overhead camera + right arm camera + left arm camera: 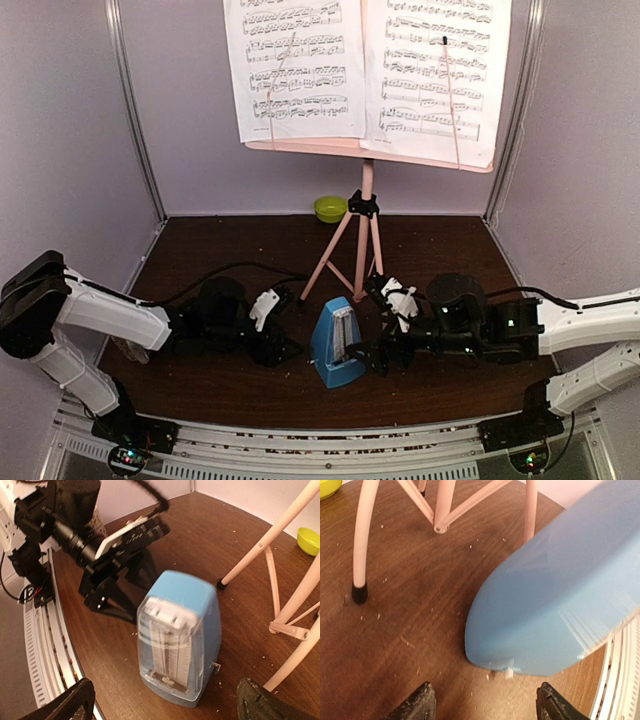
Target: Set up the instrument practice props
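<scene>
The pink tripod music stand is set up at the back of the table, and two white sheet-music pages rest on its desk. In front of it the small blue metronome stands upright with its clear cover on. My left gripper is low on the table just left of it, open, with the metronome's blue back just ahead of the jaws and nothing between them. My right gripper is open just right of the metronome, facing its clear cover, jaws empty.
A small lime-green bowl sits at the back behind the stand's legs. The black-tipped feet of the tripod spread close behind the metronome. Grey walls enclose the table on three sides, and a metal rail runs along the near edge.
</scene>
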`<state>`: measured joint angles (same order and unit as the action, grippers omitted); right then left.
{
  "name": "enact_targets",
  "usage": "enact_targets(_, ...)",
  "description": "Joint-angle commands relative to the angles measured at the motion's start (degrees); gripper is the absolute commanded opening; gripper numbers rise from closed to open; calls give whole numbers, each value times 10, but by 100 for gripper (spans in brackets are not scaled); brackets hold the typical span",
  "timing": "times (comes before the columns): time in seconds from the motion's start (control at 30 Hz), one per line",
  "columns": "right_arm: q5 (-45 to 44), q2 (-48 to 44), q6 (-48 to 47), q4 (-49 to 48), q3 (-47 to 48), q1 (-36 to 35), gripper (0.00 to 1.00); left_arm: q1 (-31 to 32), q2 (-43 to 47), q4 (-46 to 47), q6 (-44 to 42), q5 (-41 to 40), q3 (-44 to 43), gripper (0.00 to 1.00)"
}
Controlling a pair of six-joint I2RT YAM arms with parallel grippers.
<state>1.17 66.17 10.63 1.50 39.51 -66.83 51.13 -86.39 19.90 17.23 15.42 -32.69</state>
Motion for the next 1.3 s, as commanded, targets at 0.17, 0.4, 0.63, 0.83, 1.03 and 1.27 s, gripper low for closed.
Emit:
enact_targets(0.17, -128, 7, 98, 5, 63, -38, 100, 3, 42, 45, 15, -51, 45, 75)
enact_targets(0.4, -183, 82, 112, 47, 137, -48, 100, 36, 55, 18, -57, -45, 60, 77)
enact_targets(0.63, -233, 144, 136, 81, 204, -49, 99, 65, 81, 82, -49, -95, 110, 91)
enact_targets(0.83, -234, 169, 150, 90, 221, -49, 92, 108, 57, 107, -67, -141, 114, 98)
enact_targets(1.03, -227, 177, 170, 101, 223, -48, 75, 143, -7, 149, -63, -169, 96, 98)
enact_targets(1.27, -224, 185, 182, 109, 232, -47, 62, 160, -54, 181, -70, -192, 68, 98)
